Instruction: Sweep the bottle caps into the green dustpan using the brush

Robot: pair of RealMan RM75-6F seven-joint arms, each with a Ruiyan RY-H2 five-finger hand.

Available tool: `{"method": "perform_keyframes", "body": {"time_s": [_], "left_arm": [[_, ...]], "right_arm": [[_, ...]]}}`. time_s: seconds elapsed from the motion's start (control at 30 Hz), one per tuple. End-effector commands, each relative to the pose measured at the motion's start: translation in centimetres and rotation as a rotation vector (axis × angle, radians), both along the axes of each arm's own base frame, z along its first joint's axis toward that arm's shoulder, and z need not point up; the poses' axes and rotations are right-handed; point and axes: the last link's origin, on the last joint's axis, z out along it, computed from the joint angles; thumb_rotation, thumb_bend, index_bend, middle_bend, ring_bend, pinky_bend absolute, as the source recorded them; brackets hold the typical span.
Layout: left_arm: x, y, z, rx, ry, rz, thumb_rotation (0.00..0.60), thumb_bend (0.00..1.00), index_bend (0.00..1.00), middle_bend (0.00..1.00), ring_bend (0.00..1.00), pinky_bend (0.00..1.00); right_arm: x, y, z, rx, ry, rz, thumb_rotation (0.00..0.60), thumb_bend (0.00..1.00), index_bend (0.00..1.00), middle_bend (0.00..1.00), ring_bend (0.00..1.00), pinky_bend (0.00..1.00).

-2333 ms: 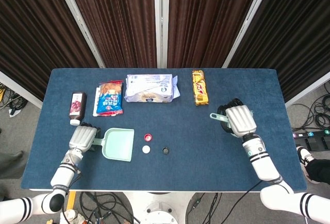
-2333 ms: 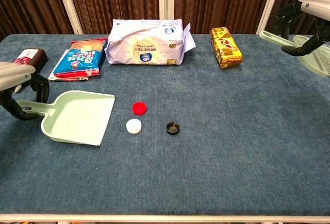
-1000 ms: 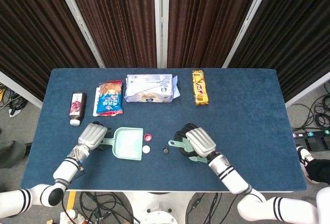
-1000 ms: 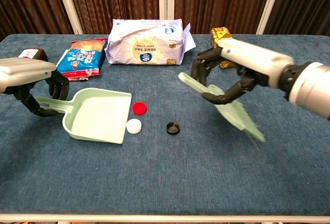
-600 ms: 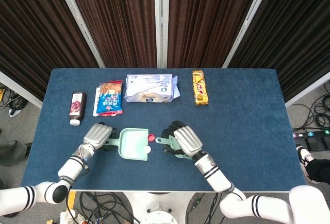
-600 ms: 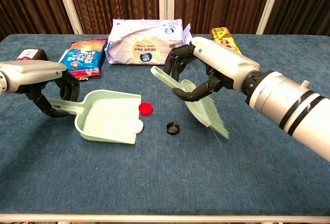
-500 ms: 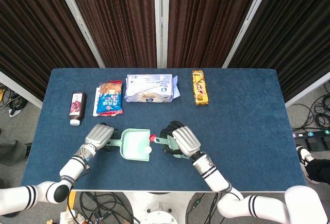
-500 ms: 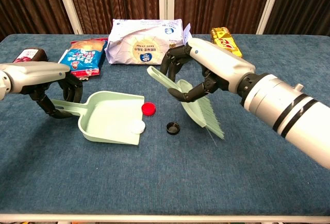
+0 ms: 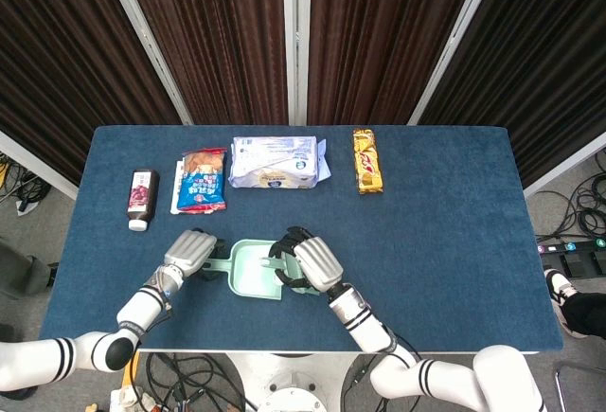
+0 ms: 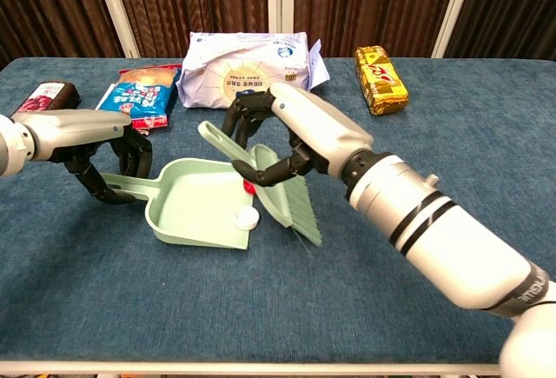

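A blue-covered worktop (image 10: 452, 126) fills both views, with dark curtains behind it. Along its far side lie, from left to right, a small dark bottle (image 9: 141, 197), a blue snack bag (image 10: 135, 100), a large white soft pack (image 10: 248, 70) and a yellow wrapped bar (image 10: 380, 78).

Near the front middle of the worktop lies the green dustpan (image 10: 195, 204), its open mouth facing right and its handle pointing left. The left hand (image 10: 109, 154) holds that handle, its dark fingers (image 10: 135, 149) curled closed around it.

The right hand (image 10: 291, 139) reaches in from the right and grips the pale green brush (image 10: 287, 194) by its handle, fingers wrapped tightly around it. The handle slants up and to the left; the bristles point down and to the right, with their tips a little to the right of the dustpan's open edge.

A white bottle cap (image 10: 245, 218) lies at the front lip of the dustpan, just left of the bristles. A red bottle cap (image 10: 248, 187) shows only as a small patch at the mouth of the dustpan, mostly hidden behind the brush. In the head view the right hand covers this area, and neither cap can be made out there.
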Motion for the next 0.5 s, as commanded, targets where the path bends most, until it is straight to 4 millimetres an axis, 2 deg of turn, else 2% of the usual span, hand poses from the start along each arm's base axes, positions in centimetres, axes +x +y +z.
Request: {"method": "perform_keyframes", "body": {"time_s": [0.03, 0.23, 0.5], "left_arm": [[0.2, 0.0, -0.1, 0.001, -0.006, 0.001, 0.6, 0.35, 0.59, 0.56, 0.39, 0.25], [0.9, 0.0, -0.6, 0.0, -0.017, -0.006, 0.6, 0.35, 0.59, 0.56, 0.39, 0.25], [2.0, -0.2, -1.4, -0.006, -0.058, -0.003, 0.6, 0.36, 0.59, 0.57, 0.39, 0.25]], "right_arm": [[1.3, -0.2, -0.9, 0.009, -0.032, 0.009, 0.6, 0.59, 0.78, 0.66, 0.33, 0.2], [2.2, -0.7, -1.3, -0.002, -0.072, 0.016, 0.6, 0.6, 0.78, 0.66, 0.33, 0.2], [2.3, -0.8, -1.5, 0.016, -0.11, 0.009, 0.6, 0.63, 0.78, 0.66, 0.33, 0.2]]}}
